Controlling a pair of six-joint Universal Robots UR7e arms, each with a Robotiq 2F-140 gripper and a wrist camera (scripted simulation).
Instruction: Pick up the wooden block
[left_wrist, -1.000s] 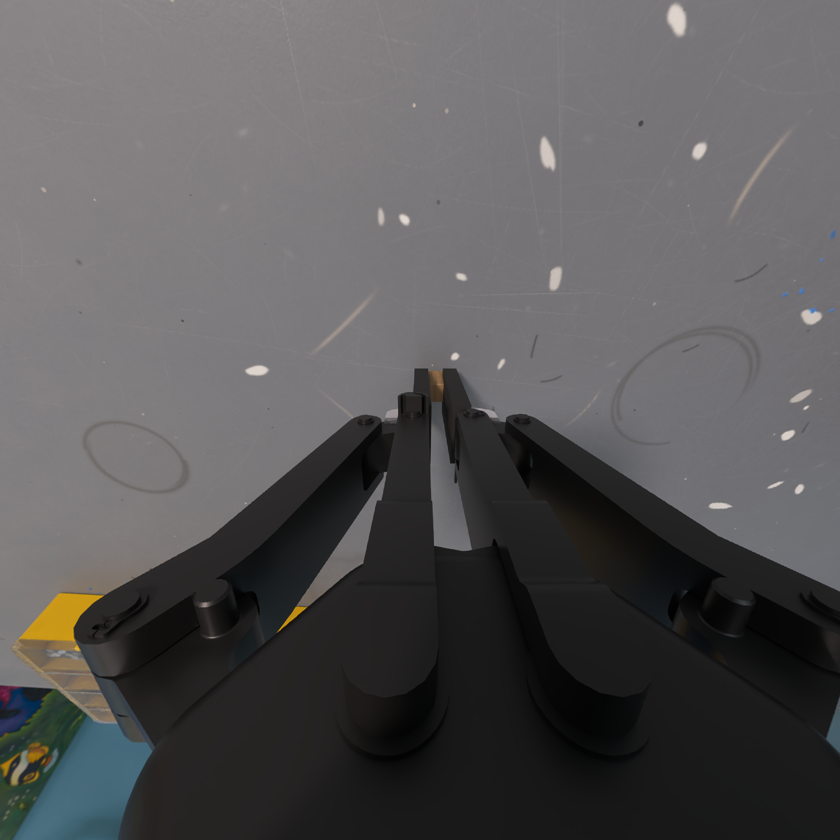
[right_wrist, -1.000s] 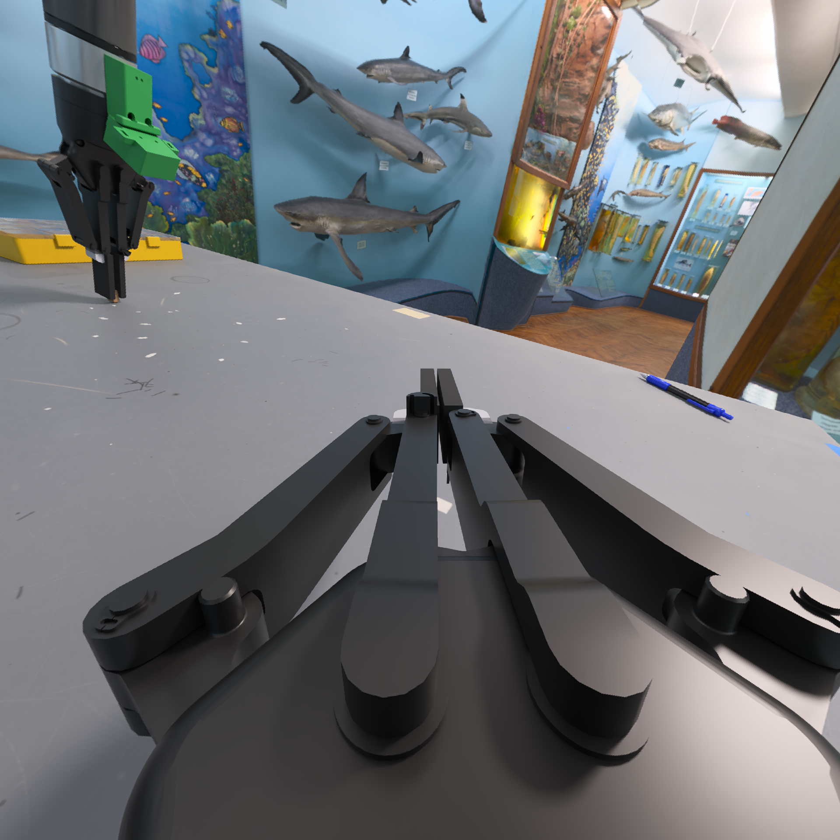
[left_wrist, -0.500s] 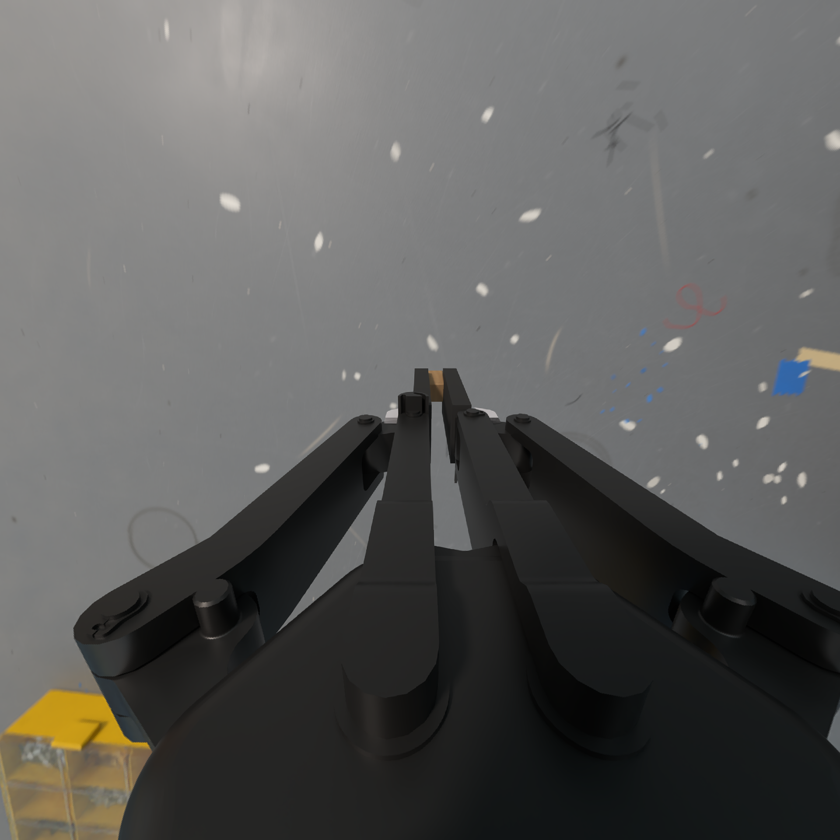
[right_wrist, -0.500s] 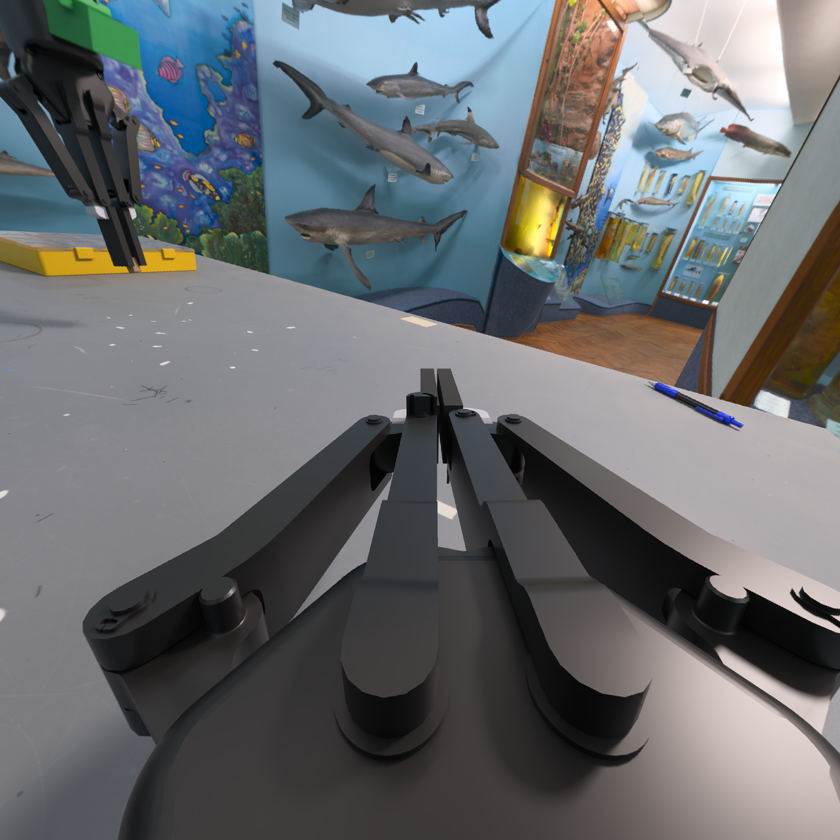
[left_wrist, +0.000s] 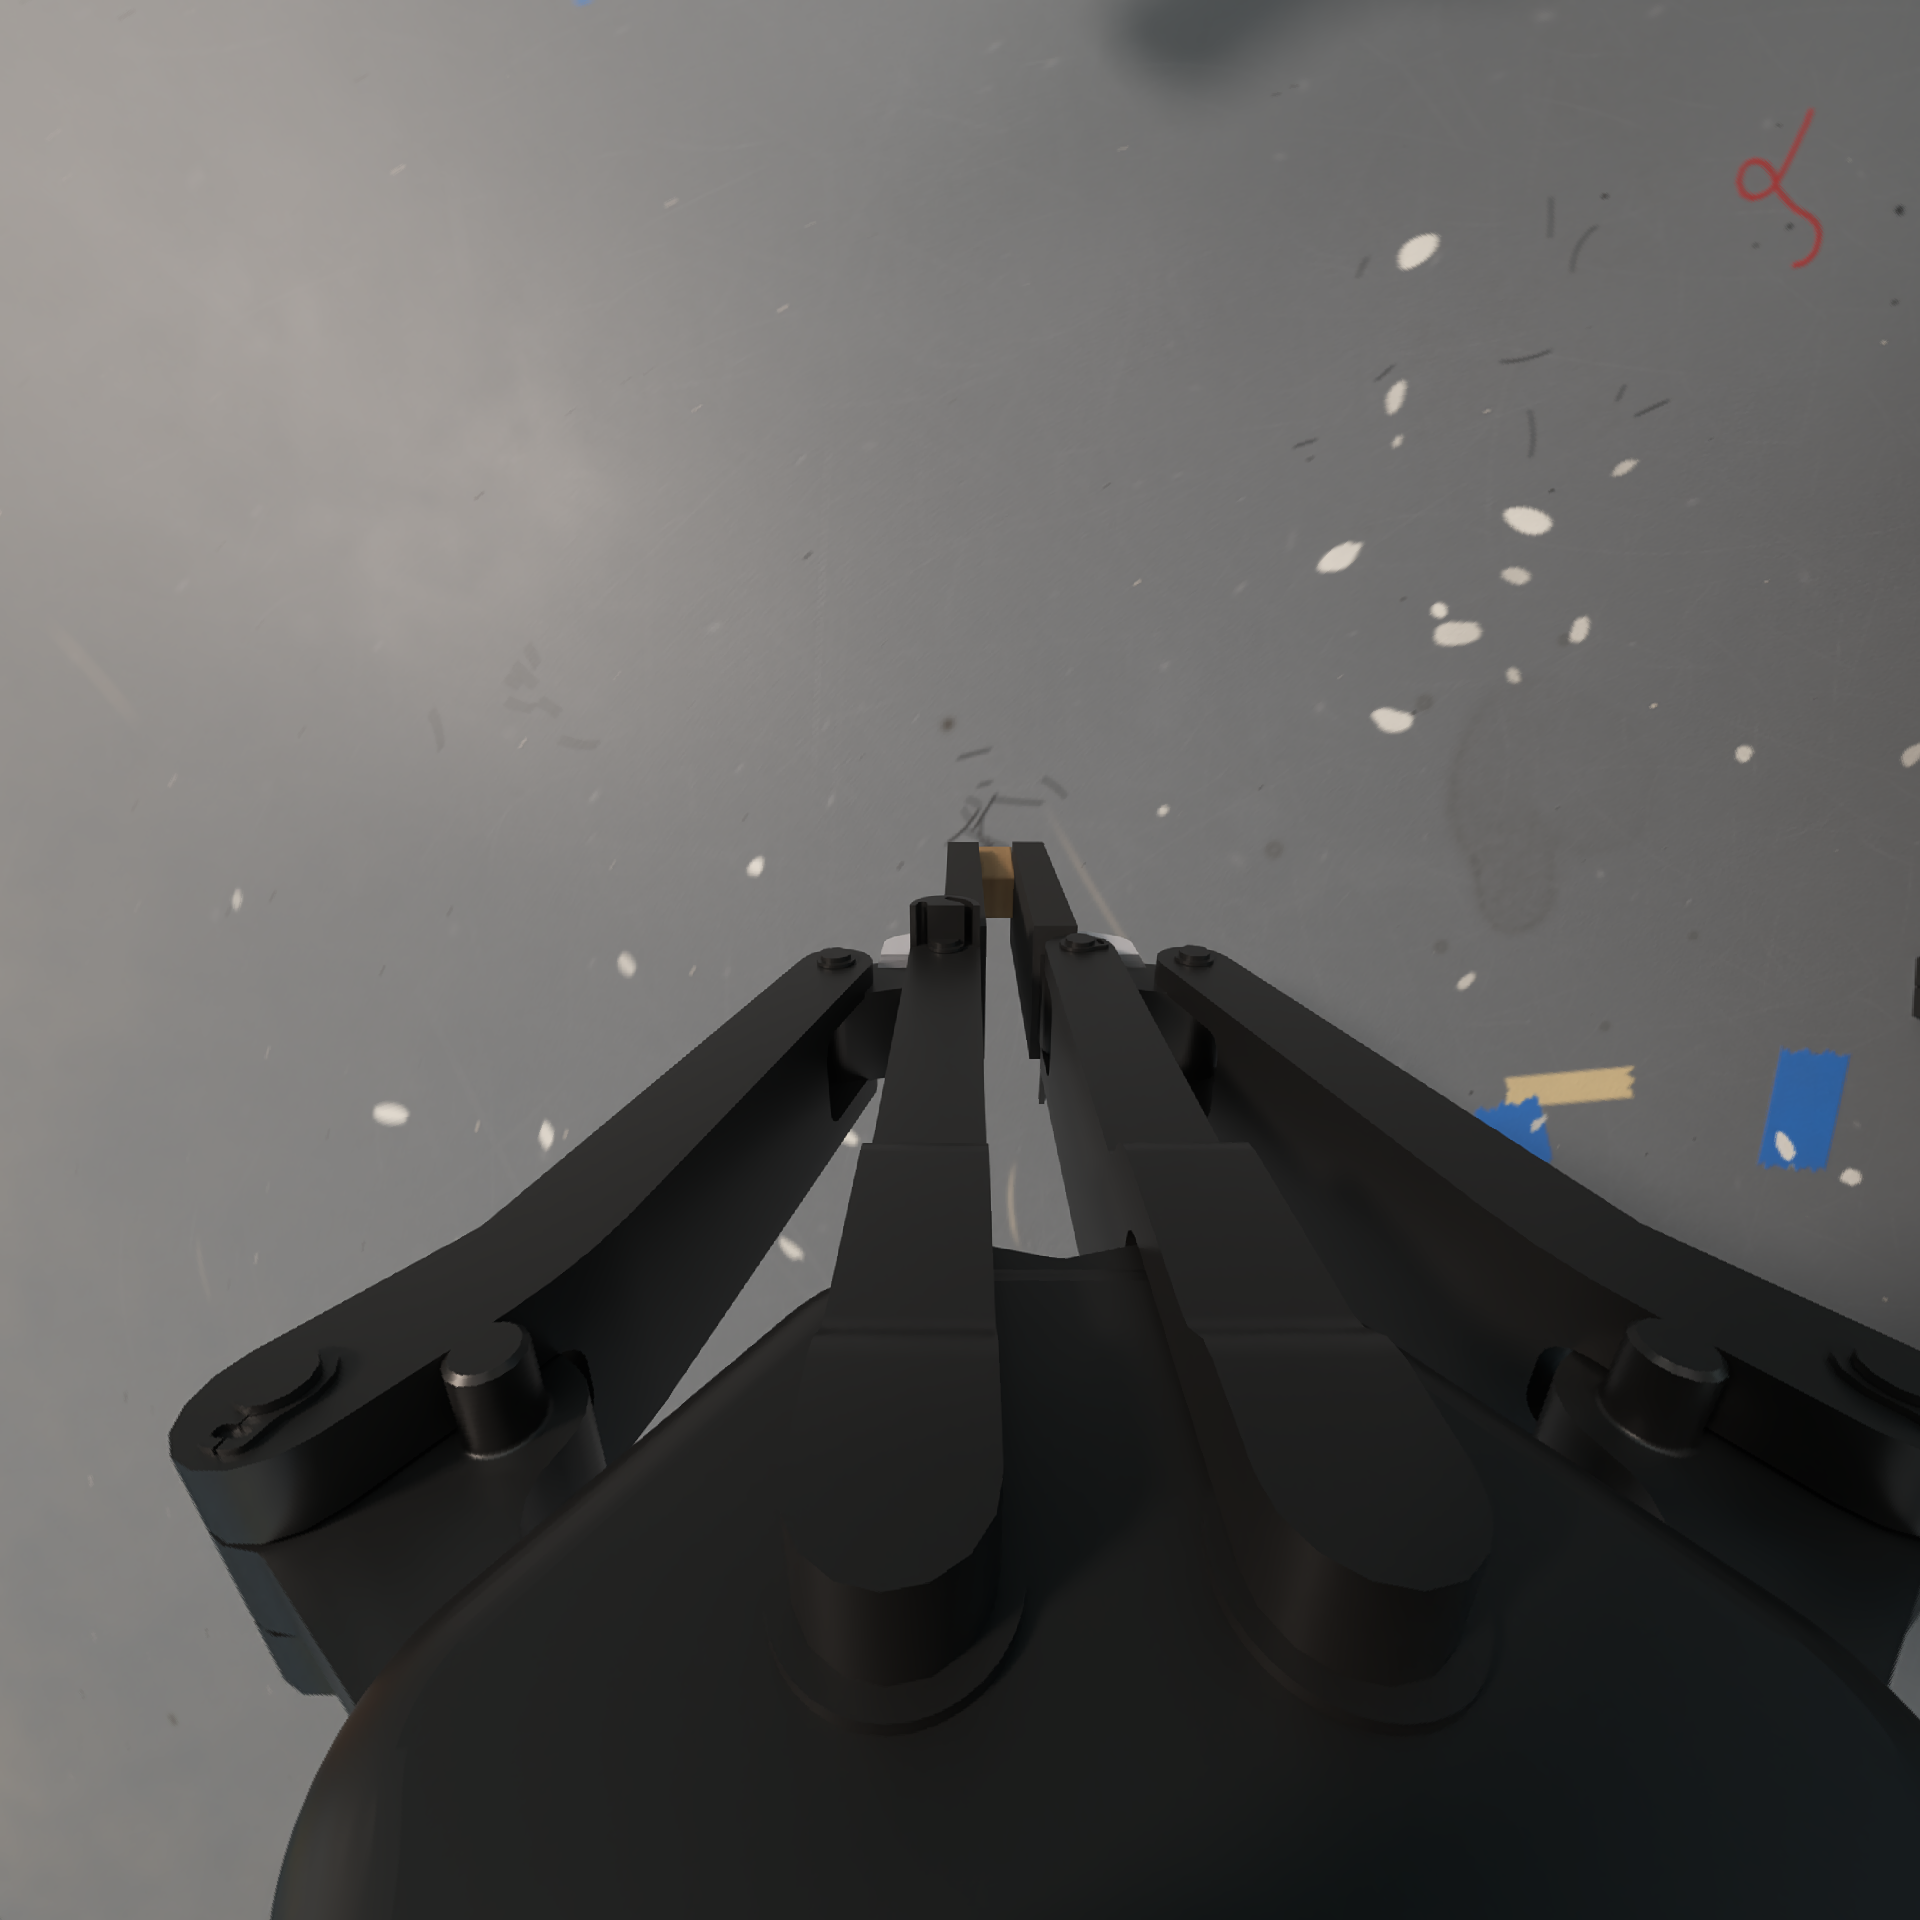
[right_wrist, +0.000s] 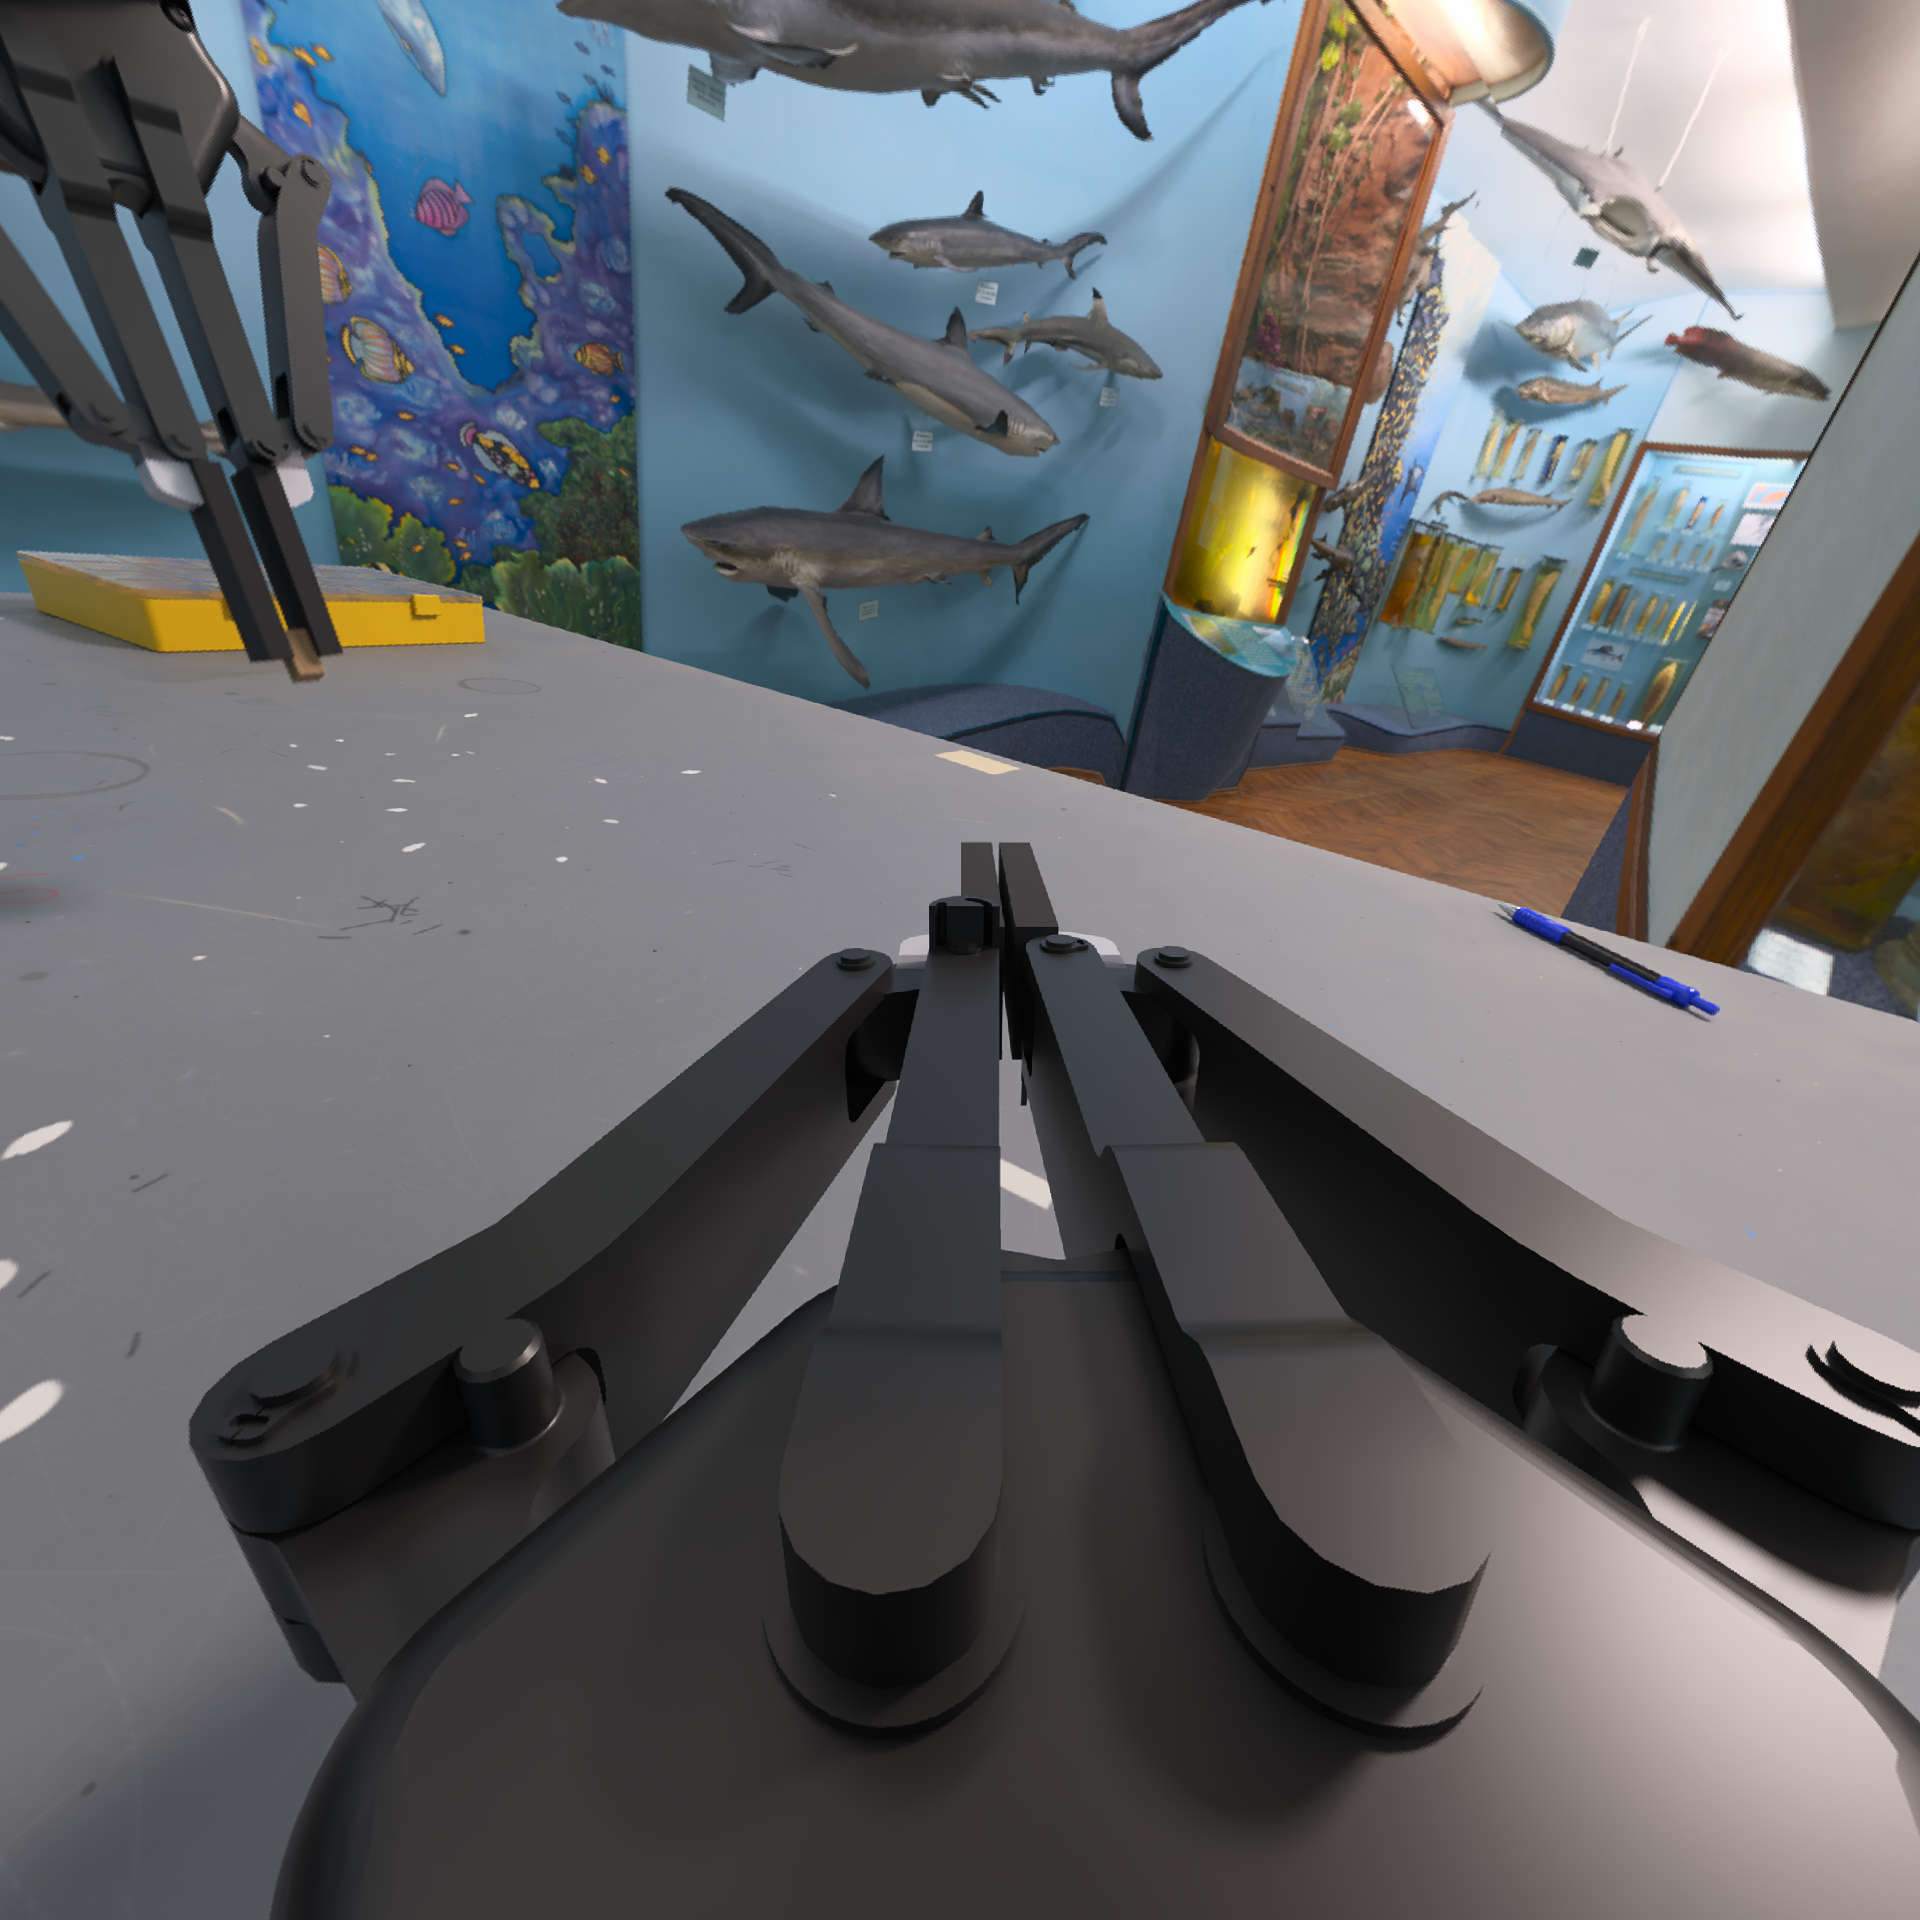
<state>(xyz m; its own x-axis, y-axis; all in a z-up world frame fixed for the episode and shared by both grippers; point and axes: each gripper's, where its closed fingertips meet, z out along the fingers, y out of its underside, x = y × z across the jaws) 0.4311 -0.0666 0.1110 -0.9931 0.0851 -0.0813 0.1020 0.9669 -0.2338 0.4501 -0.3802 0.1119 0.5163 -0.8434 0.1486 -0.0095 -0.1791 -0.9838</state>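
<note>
My left gripper (left_wrist: 995, 868) is shut on a small tan wooden block (left_wrist: 995, 881), pinched between its two black fingertips and held well above the grey table (left_wrist: 520, 520). In the right wrist view the left gripper (right_wrist: 296, 660) hangs at the upper left with the block (right_wrist: 304, 663) at its tips, clear of the table surface (right_wrist: 623, 935). My right gripper (right_wrist: 1000, 868) is shut and empty, low over the table, far to the right of the block.
A yellow parts box (right_wrist: 156, 608) lies at the table's far left. A blue pen (right_wrist: 1616, 961) lies near the right edge. Blue tape pieces (left_wrist: 1806, 1107) and a tan strip (left_wrist: 1569, 1084) are stuck on the table, which is speckled with white flecks.
My left gripper has risen with the wooden block, from table level to well above it, and come closer to the right wrist camera. The right gripper has stayed shut with only a slight shift of view.
</note>
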